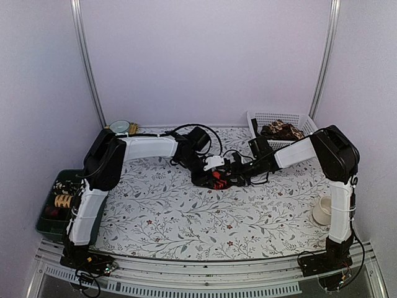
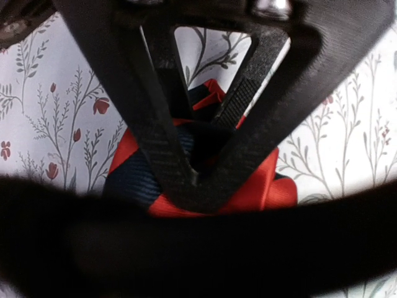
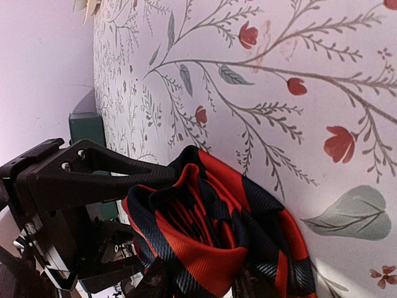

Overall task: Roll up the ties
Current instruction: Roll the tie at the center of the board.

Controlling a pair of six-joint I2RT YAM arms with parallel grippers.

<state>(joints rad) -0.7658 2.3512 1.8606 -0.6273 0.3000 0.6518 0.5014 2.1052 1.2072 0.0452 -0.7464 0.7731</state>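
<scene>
Above: left claw (image 1: 209, 177) and right claw (image 1: 229, 177) are facing each other over a white floral-print tablecloth (image 1: 186, 217), with a red-and-black striped woven necktie (image 1: 218, 181) bunching between them. Left wrist: left claw is pinching its ribbed folds. Right wrist: the glossy coil is sitting between right claw's tips; I cannot tell whether they are gripping it.

**Robotics laboratory work cell**

Two robot arms, left (image 1: 87, 211) and right (image 1: 339, 208), are bolted to a metal rail (image 1: 205, 273) at the near edge of a bench, with exposed wiring (image 1: 93, 273) at their bases. Plain white panels (image 1: 205, 56) on aluminium posts (image 1: 87, 62) enclose the bench. A floral cloth (image 1: 186, 217) covers it. A white basket (image 1: 273, 113) and a green bin (image 1: 46, 231) stand at its margins.
</scene>
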